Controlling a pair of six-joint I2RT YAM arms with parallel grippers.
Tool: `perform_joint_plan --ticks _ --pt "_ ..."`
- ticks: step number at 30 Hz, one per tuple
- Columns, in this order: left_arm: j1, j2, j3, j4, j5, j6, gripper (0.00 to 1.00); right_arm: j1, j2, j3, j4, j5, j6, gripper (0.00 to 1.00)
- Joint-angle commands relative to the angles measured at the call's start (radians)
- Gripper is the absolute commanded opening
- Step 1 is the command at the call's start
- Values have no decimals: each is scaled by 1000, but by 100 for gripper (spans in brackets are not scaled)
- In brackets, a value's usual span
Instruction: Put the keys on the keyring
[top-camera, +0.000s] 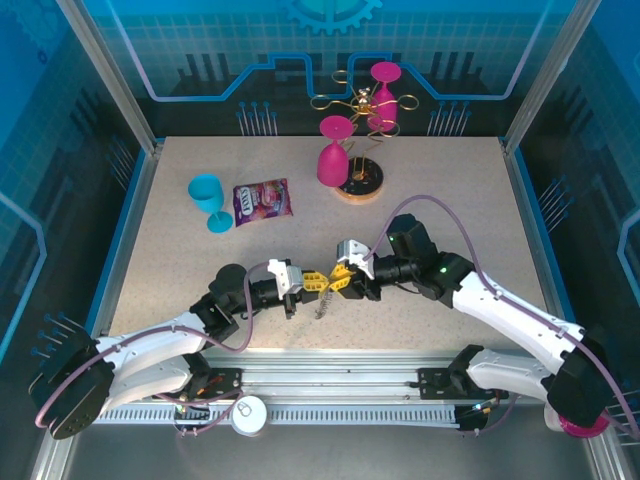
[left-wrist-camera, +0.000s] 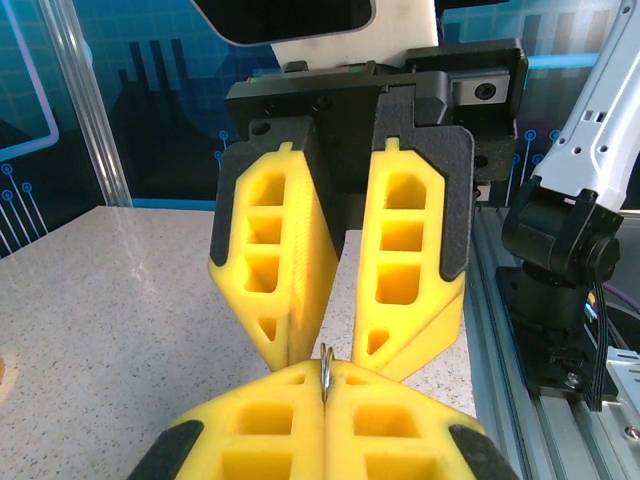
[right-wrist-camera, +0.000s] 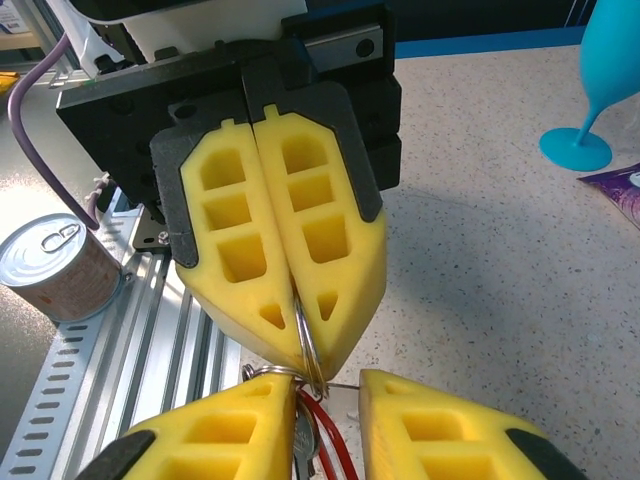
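Left gripper fingers (right-wrist-camera: 215, 300): yellow plastic, matt, fine-textured inner faces, black matt backing. Keyring (right-wrist-camera: 310, 345): thin wire, bright polished metal. Key (right-wrist-camera: 305, 440): dull silver metal plus glossy red plastic. Table (right-wrist-camera: 480, 260): speckled stone-look, matt, grainy. Can (right-wrist-camera: 55, 275): shiny metal lid, satin printed label. Goblet (right-wrist-camera: 600, 90): cyan plastic, glossy, smooth. Rail (right-wrist-camera: 150, 340): brushed aluminium, slotted.

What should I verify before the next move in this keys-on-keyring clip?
1. Left claw pinched shut on the keyring, holding one thin wire ring: ok.
2. Key sits inside the right claw: ok.
3. Right claw has a firm grip on the key: cannot tell; its jaws stand parted.
4. Key threaded onto the keyring: cannot tell; the metal parts overlap where the claws meet.
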Motion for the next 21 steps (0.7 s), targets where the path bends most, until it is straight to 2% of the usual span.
perform_joint_plan --ticks 1,5,9,16,21 --pt "-4 20 -3 99 39 -35 0 15 20 1 69 -38 5 19" --pt "-4 46 -17 139 31 -50 0 12 28 -18 117 -60 5 0" --pt "-3 72 -40 155 0 -55 0 0 29 -43 118 -52 -10 0" --pt "-4 107 -63 137 -38 -59 0 -4 59 -21 8 -14 -55 0" --pt "-6 136 -67 128 -44 -59 9 12 103 21 -101 30 -103 0"
